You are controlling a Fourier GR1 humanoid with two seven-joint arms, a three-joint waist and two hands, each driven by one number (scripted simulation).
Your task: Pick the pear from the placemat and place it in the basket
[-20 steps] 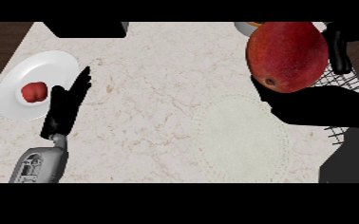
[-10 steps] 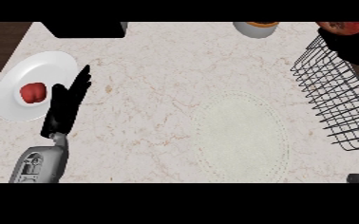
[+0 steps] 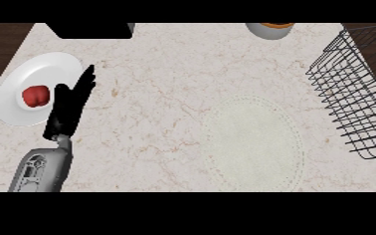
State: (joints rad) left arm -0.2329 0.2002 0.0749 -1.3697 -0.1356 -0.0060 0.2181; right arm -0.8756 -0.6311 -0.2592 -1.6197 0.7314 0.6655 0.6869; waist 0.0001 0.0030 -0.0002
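Pear and right hand, near the basket (image 3: 345,89) a second ago, are gone from view; placemat (image 3: 253,137) bare; left hand (image 3: 70,107) rests open.

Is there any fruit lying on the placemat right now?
No, the pale round placemat is bare; the only fruit in view is a red one on the white plate at the left.
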